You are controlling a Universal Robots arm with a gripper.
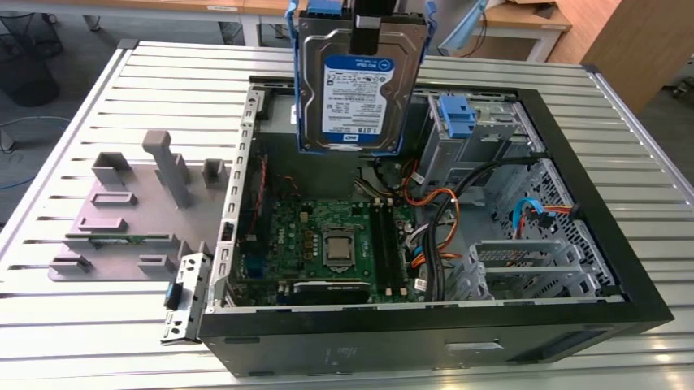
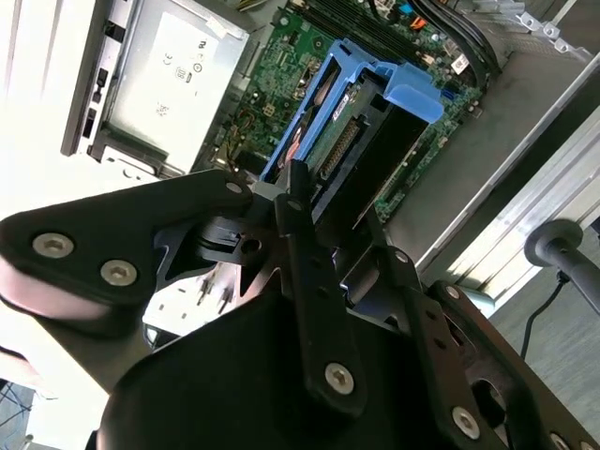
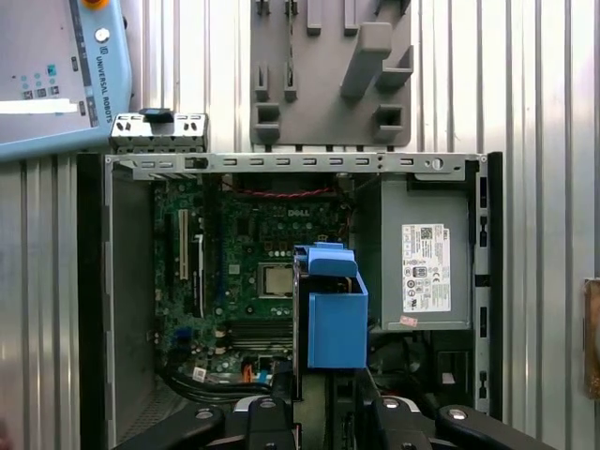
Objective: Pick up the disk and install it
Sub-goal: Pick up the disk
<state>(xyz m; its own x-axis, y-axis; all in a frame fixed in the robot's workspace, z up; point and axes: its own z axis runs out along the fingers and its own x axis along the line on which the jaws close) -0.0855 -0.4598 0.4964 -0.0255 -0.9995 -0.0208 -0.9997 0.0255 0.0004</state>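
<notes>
One disk (image 1: 356, 85), upright in fingers (image 1: 369, 20) — lower edge over open case (image 1: 379, 341)

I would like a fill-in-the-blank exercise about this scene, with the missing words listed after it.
The hand is shut on the flat silver metal disk with ____ plastic side rails.
Inside the open black computer case lies a ____ motherboard.
The grey fixture plate lies at the exterior view's ____ of the case.
Missing words: blue, green, left.
</notes>
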